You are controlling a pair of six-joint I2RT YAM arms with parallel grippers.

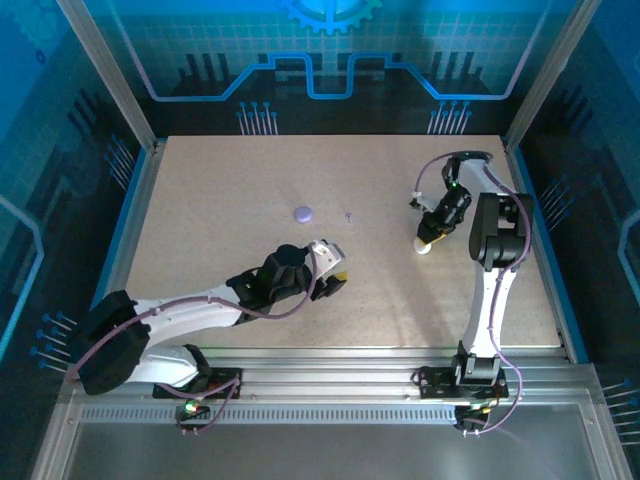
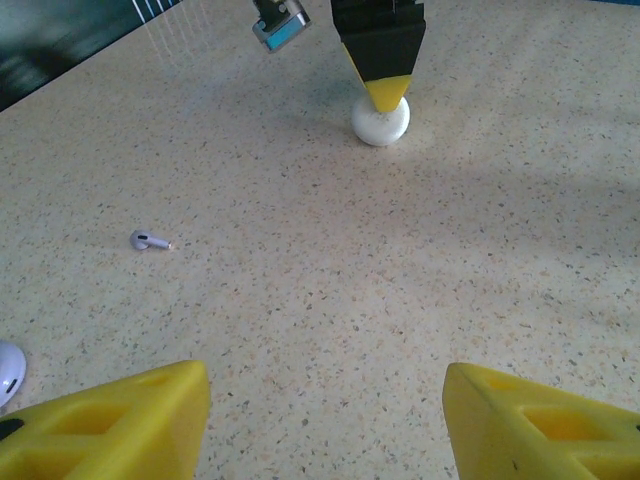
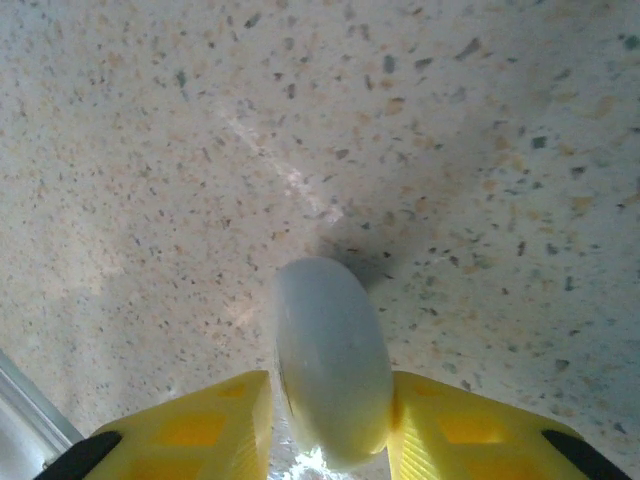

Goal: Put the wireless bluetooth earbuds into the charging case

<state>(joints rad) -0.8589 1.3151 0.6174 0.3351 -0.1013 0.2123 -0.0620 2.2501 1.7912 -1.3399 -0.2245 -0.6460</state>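
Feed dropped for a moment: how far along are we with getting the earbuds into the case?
Done: nothing I can confirm. In hand: the right gripper pinches the charging case, standing on edge on the table. One earbud lies loose there; the left gripper is open and empty, short of it. Left: pick that earbud up and seat it in the case. Whether the other is already inside I cannot tell.

The charging case (image 3: 330, 360) is smooth white plastic with a soft sheen. The fingers (image 3: 200, 425) of the right gripper (image 3: 330, 385) on either side of it are yellow plastic, matt and faintly grainy. The table (image 3: 450, 150) beneath the case is matt, speckled beige, stone-like and finely rough. Left of the case, an earbud (image 2: 146, 240) is smooth lavender plastic, slightly glossy.
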